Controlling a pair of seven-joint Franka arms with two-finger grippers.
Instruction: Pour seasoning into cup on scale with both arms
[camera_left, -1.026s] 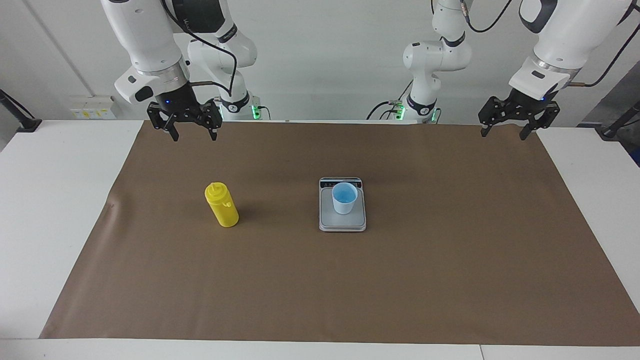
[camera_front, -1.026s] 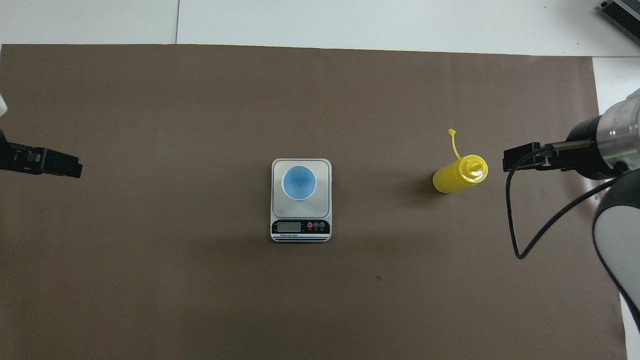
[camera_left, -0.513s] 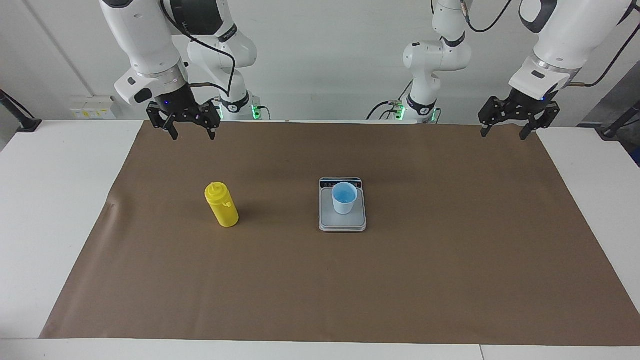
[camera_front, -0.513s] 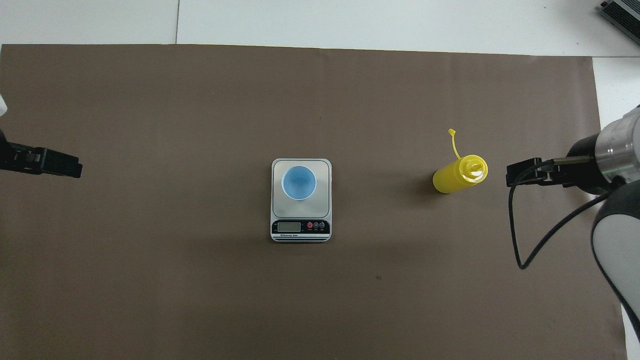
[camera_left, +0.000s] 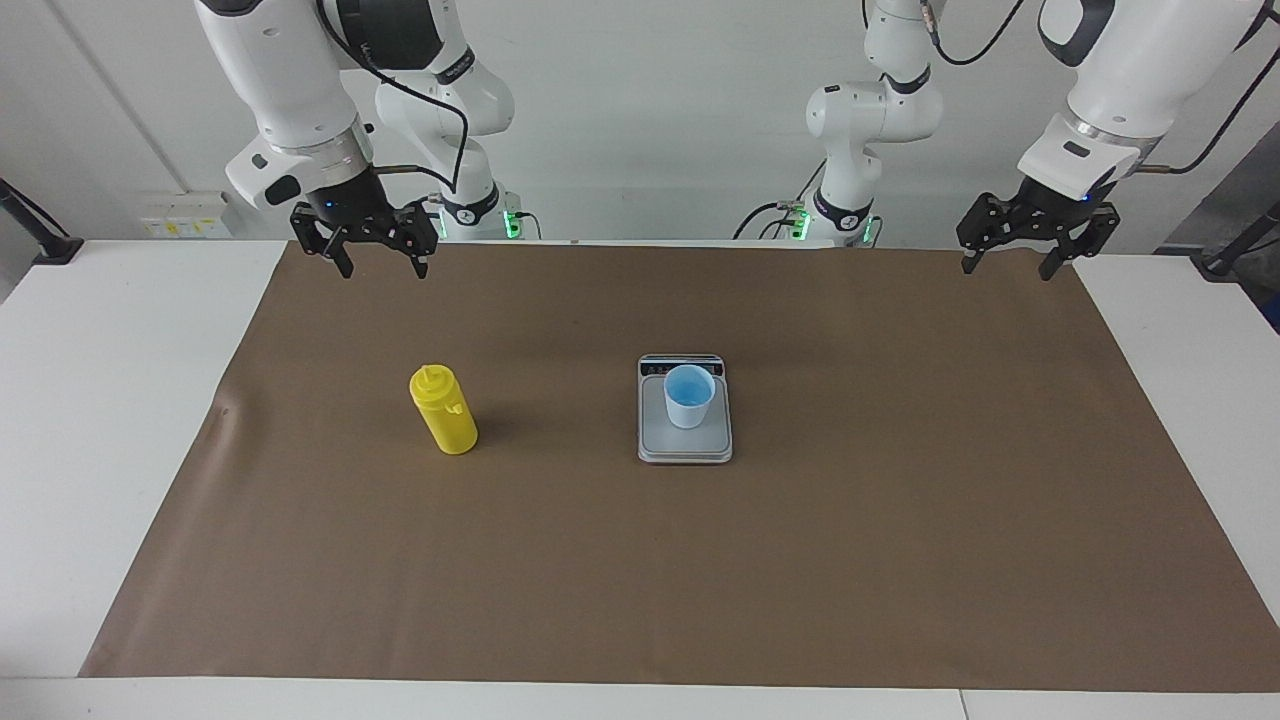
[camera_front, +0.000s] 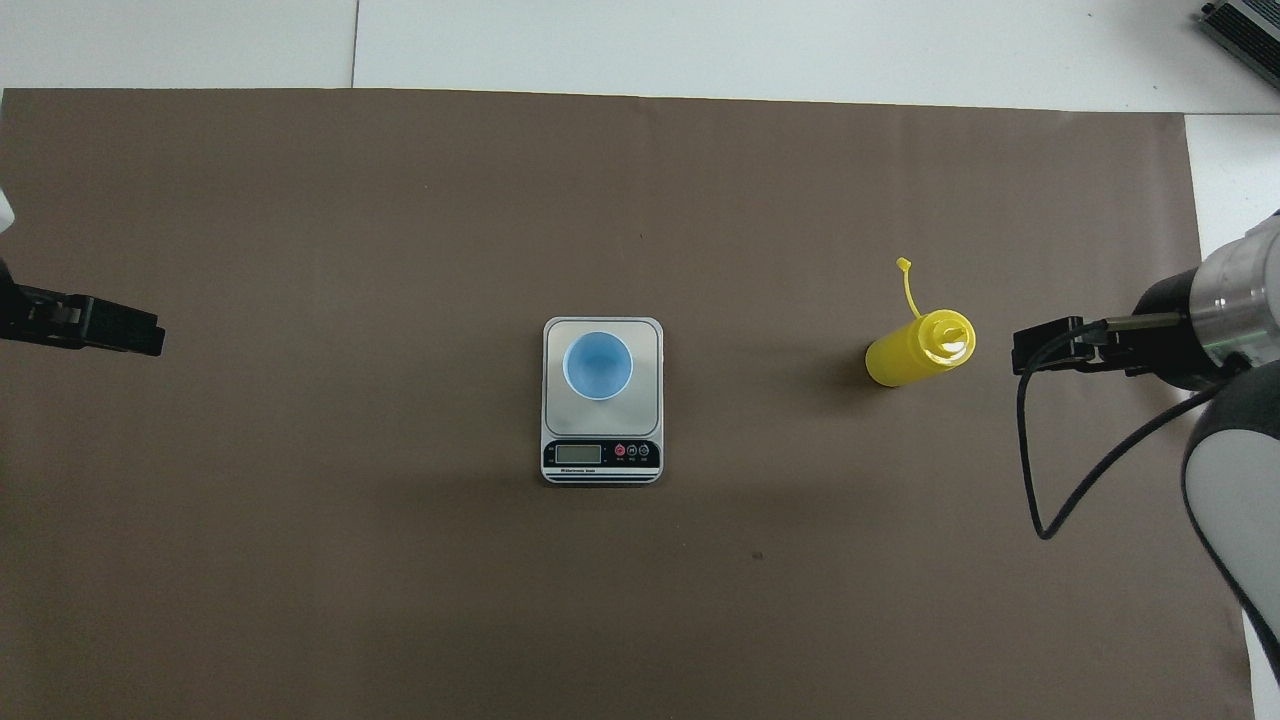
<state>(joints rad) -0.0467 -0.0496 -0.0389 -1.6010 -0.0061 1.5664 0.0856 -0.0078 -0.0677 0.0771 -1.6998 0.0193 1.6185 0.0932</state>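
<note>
Facing view: the yellow squeeze bottle (camera_left: 443, 410) stands upright on the brown paper mat (camera_left: 900, 520), toward the right arm's end of the table. Well apart from it, mid-mat, the kitchen scale (camera_left: 685, 442) carries the pale-blue cup (camera_left: 689, 397) on its platform, the dark display strip along the short edge nearer to the robots. The right gripper (camera_left: 378, 260) hangs with fingers spread and nothing held, over the middle of the mat's right-arm end. The left gripper (camera_left: 1008, 262) waits, also spread and empty, over the middle of the mat's side at the left arm's end. Wide bare mat lies around bottle and scale on every side.

Overhead view: the cup (camera_front: 598, 366) sits within the scale (camera_front: 602, 465) platform, clear of its rim. The bottle (camera_front: 918, 348) has its tethered cap (camera_front: 904, 264) dangling off the nozzle. The right gripper (camera_front: 1060, 343) shows just beside the bottle, apart from it. The left gripper (camera_front: 110, 330) pokes in at the mat's edge. White table (camera_front: 750, 45) borders the mat.
</note>
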